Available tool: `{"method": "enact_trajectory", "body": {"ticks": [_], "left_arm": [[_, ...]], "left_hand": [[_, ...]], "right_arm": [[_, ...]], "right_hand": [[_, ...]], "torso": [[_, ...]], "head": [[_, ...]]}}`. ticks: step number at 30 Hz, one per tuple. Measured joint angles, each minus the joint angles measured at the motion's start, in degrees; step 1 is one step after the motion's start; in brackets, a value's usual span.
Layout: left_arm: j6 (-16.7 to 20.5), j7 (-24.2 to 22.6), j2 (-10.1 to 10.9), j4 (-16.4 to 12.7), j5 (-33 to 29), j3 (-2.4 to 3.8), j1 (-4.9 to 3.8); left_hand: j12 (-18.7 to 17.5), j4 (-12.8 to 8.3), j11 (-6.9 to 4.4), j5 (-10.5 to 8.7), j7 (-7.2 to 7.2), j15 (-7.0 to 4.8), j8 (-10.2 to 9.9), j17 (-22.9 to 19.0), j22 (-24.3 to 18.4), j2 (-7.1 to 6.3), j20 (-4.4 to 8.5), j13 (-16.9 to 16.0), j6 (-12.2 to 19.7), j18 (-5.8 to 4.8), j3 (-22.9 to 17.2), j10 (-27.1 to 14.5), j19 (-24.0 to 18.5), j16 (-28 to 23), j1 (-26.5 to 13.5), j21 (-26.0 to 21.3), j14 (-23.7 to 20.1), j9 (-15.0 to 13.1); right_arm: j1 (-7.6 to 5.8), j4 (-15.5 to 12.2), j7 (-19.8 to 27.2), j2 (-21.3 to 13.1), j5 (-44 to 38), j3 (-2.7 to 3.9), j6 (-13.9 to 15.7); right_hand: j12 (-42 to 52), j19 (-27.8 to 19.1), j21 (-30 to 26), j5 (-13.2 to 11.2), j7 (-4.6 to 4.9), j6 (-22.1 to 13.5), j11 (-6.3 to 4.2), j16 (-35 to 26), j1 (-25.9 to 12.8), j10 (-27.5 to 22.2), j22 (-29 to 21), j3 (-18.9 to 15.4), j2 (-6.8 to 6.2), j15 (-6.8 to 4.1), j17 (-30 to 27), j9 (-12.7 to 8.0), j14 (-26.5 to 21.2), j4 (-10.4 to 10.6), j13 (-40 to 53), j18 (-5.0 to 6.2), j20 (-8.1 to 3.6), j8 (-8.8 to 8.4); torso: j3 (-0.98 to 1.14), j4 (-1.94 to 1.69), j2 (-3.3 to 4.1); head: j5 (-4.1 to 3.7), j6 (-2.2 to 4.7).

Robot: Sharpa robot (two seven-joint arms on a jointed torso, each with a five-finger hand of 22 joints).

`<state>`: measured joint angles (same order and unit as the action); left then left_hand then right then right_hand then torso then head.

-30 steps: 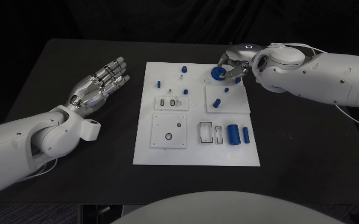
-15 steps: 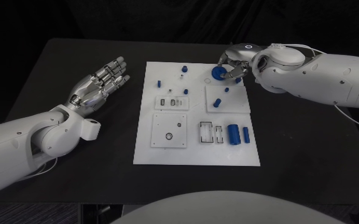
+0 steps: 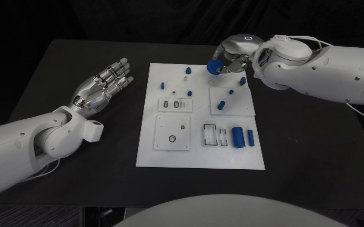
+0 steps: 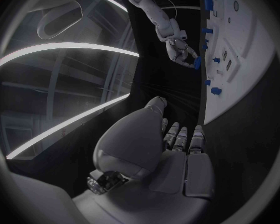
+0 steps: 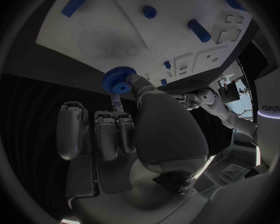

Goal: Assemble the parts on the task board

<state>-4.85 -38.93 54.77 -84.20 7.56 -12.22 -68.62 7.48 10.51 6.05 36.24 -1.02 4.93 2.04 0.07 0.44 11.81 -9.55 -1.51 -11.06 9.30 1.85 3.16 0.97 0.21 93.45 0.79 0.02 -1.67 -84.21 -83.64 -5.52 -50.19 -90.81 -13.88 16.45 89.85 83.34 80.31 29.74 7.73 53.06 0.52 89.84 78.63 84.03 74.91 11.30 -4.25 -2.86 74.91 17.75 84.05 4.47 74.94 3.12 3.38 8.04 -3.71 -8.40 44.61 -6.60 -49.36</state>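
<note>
Right robot hand (image 3: 230, 59) has lifted the blue gear (image 3: 214, 68) back toward the task board's (image 3: 199, 148) far edge, pinching it above the board. Left robot hand (image 3: 102, 83) hovers open-fingered above the table (image 3: 91, 174).

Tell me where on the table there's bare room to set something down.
Bare black table lies right of the task board, below the right arm, and along the front edge. The strip between the board and the open left hand is narrow. The board's far end is crowded, with the right hand holding a blue gear.
</note>
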Motion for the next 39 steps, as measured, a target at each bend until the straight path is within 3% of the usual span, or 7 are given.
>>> {"method": "enact_trajectory", "body": {"ticks": [6, 20, 39], "left_arm": [[-0.1, 0.0, -0.1, 0.0, 0.0, 0.0, 0.0], [-0.2, 0.0, -0.5, 0.0, 0.0, 0.0, 0.0], [-0.4, 0.0, -0.9, 0.4, 0.0, 0.0, 0.0]], "left_hand": [[0.0, 0.0, 0.0, 0.0, 0.0, 0.0, 0.0, 0.0, 0.0, 0.0, 0.0, 0.0, 0.0, 0.0, 0.0, 0.0, 0.0, 0.0, 0.0, 0.0, 0.0, 0.0], [0.0, 0.0, 0.0, 0.0, 0.0, -0.01, 0.0, 0.0, 0.0, 0.0, 0.01, 0.0, 0.0, 0.0, 0.0, 0.0, 0.0, 0.0, 0.0, 0.0, 0.0, 0.0], [0.0, -0.1, 0.0, -0.19, 0.0, 0.01, 0.0, 0.1, 0.0, 0.0, -0.11, 0.0, 0.0, 0.0, -0.1, 0.0, 0.1, 0.0, 0.0, 0.0, 0.0, 0.0]], "right_arm": [[-0.44, 0.0, 0.6, 3.2, -0.2, -0.03, 0.1], [0.32, 5.3, 2.5, 10.5, -0.3, -0.03, -0.3], [1.5, 6.9, 3.3, 12.5, -0.4, -0.03, -2.4]], "right_hand": [[0.0, 0.0, 0.0, 0.0, 0.0, 0.0, 0.0, 0.0, -0.3, 0.0, 0.0, 0.1, 0.27, 0.0, 0.0, 0.0, 0.0, 0.1, 0.0, 0.0, 0.0, 0.0], [0.0, 0.0, 0.0, -0.3, 0.0, 0.0, 0.0, 0.0, -0.5, 0.0, 0.0, 0.5, 0.41, 0.0, 0.0, 0.0, 0.0, 0.2, 0.0, 0.0, 0.0, 0.0], [0.0, 0.0, -0.3, -0.8, -0.5, -0.5, 0.0, 0.0, -1.5, 0.0, 0.0, 1.4, 0.01, 0.0, 0.0, 0.0, 0.0, 0.0, 0.0, 0.0, 0.0, 0.0]], "torso": [[-0.05, -0.09, -0.03], [-0.1, -0.25, -0.05], [-0.05, -0.13, -0.05]], "head": [[0.16, 0.22], [0.18, 0.28], [0.23, -0.09]]}}
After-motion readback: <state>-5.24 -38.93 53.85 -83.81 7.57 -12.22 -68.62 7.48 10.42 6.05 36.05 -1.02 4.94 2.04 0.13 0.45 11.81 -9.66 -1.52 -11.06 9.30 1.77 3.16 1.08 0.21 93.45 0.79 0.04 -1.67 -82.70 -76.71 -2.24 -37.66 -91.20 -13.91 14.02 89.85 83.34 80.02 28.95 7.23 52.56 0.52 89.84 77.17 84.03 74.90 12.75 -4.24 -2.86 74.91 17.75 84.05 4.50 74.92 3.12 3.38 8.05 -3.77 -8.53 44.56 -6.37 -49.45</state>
